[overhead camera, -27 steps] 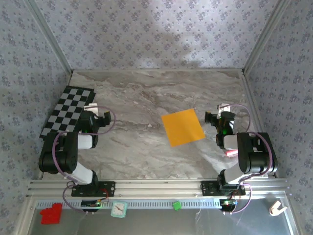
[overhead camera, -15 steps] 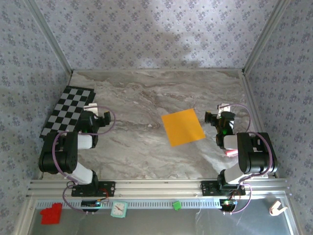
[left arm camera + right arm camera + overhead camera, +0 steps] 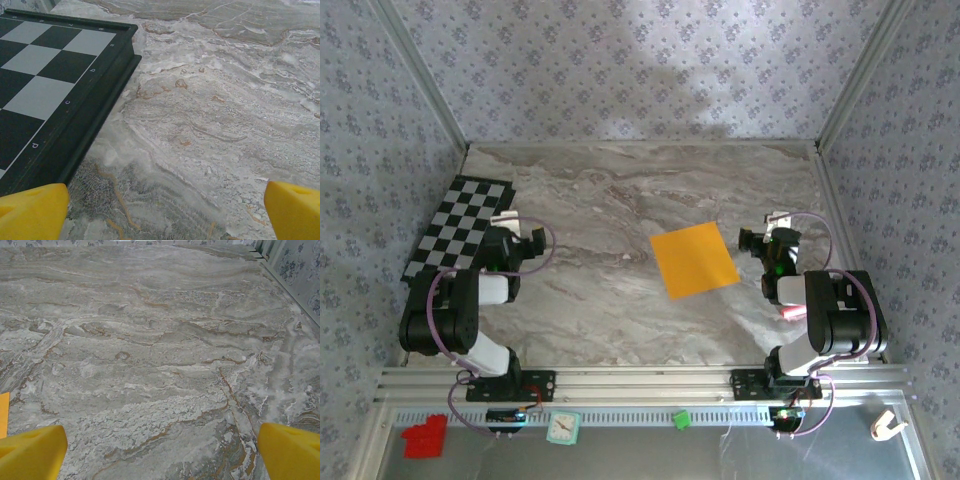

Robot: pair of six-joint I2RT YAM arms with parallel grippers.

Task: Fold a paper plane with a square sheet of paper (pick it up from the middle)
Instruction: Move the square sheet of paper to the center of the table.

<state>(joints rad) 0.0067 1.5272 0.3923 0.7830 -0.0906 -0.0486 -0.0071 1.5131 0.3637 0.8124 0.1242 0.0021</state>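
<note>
Thin square sheet of orange paper (image 3: 694, 260) flat on grey marbled desk (image 3: 600, 200), right of centre. Wide open and empty: left jaws beside black-and-white checkered mat (image 3: 455, 225), right jaws just right of sheet.

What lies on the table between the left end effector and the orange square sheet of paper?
In the top external view, the stretch from the left end effector to the square sheet of paper is bare marble table.
</note>
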